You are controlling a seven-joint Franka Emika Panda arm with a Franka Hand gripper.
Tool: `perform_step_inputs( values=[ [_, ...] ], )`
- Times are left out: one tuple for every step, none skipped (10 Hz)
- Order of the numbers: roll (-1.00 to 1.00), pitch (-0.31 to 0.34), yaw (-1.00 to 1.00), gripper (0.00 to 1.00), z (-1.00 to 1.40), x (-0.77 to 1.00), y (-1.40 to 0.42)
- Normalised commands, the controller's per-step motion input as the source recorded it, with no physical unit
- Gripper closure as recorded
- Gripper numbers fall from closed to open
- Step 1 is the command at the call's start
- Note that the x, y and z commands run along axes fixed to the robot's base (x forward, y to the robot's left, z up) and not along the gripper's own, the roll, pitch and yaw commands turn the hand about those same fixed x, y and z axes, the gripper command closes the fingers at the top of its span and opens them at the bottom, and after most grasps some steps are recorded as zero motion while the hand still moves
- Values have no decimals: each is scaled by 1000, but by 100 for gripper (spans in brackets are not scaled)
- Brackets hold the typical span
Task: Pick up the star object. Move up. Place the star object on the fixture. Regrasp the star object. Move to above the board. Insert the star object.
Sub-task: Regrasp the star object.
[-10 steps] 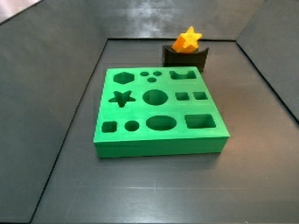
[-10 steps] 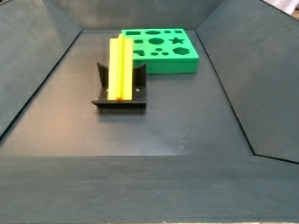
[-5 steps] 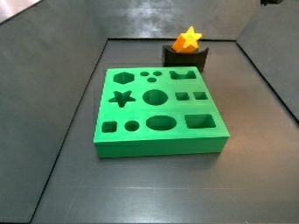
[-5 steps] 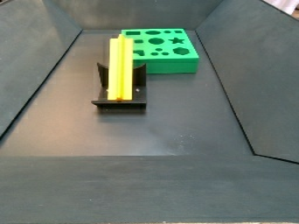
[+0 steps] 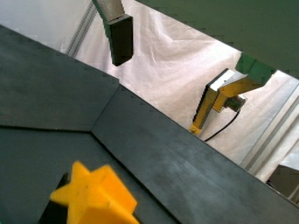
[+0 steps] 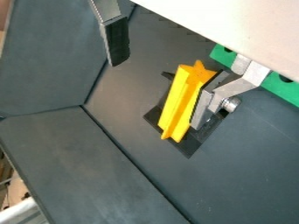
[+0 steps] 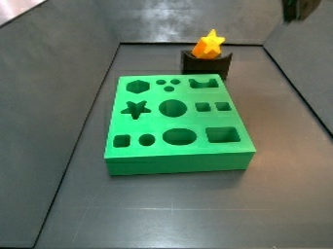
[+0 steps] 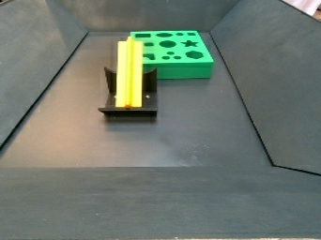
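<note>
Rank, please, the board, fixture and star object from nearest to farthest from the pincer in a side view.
1. star object, atop the fixture, nearest the open pincer up in the corner.
2. fixture, just beneath it.
3. board, on the floor in front.

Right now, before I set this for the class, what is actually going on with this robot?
Nothing is being held. The long orange-yellow plastic star prism lies on the small dark fixture, beside the large bright green board with shaped cut-outs. The robot's hand is up above the fixture, fingers apart with nothing between them; only a dark edge of it shows in a side view. The regrasp is not done.
</note>
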Motion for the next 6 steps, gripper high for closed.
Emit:
perform_step_inputs(
  values=[
    [159, -9, 130, 0, -1000, 63, 28],
    [138, -23, 121, 0, -1000, 70, 24],
    [100, -50, 93, 0, -1000, 90, 18],
    [88, -58, 81, 0, -1000, 100, 15],
    [79, -58, 58, 0, -1000, 114, 11],
    [74, -55, 42, 0, -1000, 126, 7]
  ],
)
